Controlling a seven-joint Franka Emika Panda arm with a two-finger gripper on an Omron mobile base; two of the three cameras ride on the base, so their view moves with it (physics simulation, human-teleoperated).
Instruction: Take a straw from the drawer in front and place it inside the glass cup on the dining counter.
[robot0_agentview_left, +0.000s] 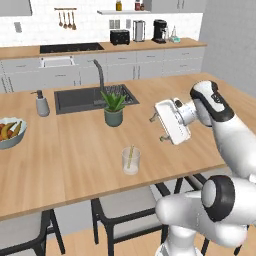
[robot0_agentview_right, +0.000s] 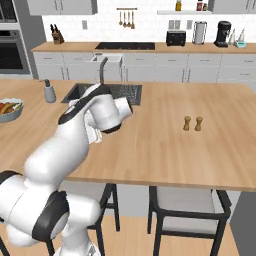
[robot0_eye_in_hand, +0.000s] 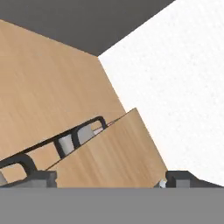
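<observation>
The glass cup (robot0_agentview_left: 131, 161) stands near the front edge of the dining counter (robot0_agentview_left: 75, 150). The pale yellow straw (robot0_agentview_left: 130, 156) leans inside it, its top just above the rim. My gripper (robot0_agentview_left: 157, 128) hovers above the counter to the right of the cup and a little beyond it, clear of both. It is open, with nothing between its fingers. In the hand view the fingertips (robot0_eye_in_hand: 41, 177) sit far apart over the counter's edge (robot0_eye_in_hand: 109, 153). On the far cabinet run the drawer (robot0_agentview_left: 56, 61) is pulled out and shows its white interior (robot0_agentview_right: 106, 58).
A potted plant (robot0_agentview_left: 113, 107) stands behind the cup, beside the dark sink (robot0_agentview_left: 80, 99) and faucet (robot0_agentview_left: 100, 72). A soap dispenser (robot0_agentview_left: 42, 104) and fruit bowl (robot0_agentview_left: 9, 132) are at the left. Two shakers (robot0_agentview_right: 192, 123) stand at the right. Chairs (robot0_agentview_left: 125, 210) are tucked under the counter's front edge.
</observation>
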